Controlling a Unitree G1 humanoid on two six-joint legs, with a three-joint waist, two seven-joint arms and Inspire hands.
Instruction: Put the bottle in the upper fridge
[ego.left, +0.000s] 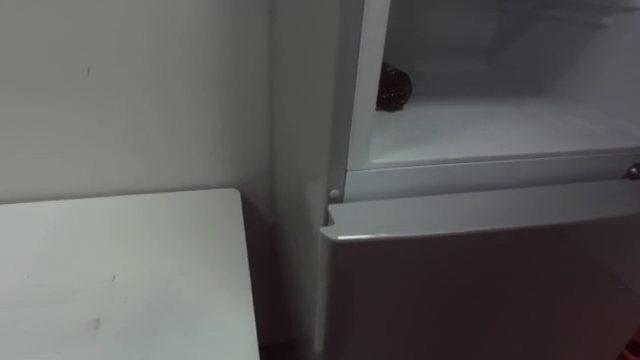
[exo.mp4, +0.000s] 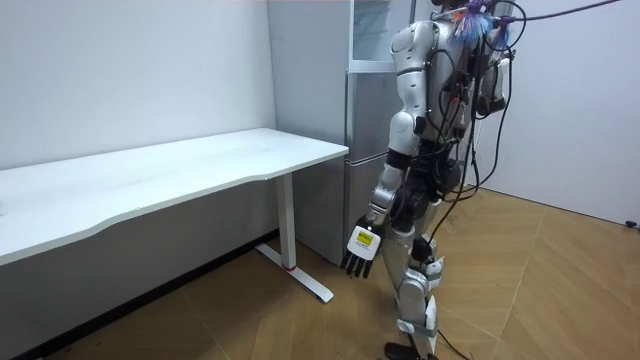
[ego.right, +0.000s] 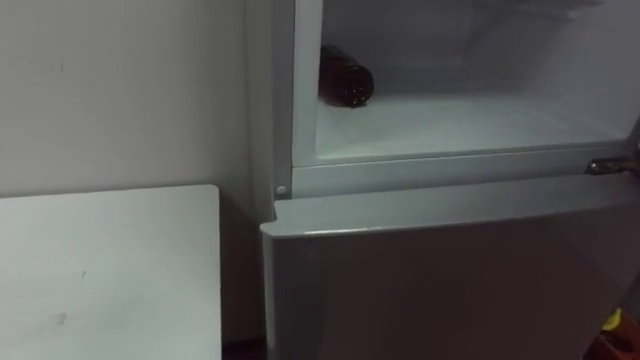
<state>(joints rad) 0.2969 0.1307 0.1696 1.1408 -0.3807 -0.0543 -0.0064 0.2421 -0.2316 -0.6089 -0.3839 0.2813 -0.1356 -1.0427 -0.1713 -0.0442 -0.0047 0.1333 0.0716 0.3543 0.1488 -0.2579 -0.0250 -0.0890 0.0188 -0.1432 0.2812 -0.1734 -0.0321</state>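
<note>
A dark bottle (ego.left: 394, 88) lies on its side on the white shelf (ego.left: 500, 130) of the upper fridge compartment, far at its left side, with its end towards me. The compartment stands open. I stand close in front of the fridge (exo.mp4: 365, 130). My left hand (exo.mp4: 360, 250) hangs at my side at thigh height, open, holding nothing. A dark sliver with a yellow tag, apparently my right hand (ego.right: 612, 322), shows at the lower right corner.
The lower fridge door (ego.left: 480, 290) is closed. A white table (ego.left: 120, 270) stands to my left against the wall, with a narrow gap to the fridge. A metal hinge (ego.right: 608, 165) sits at the compartment's right edge. Wooden floor (exo.mp4: 520, 280) lies behind me.
</note>
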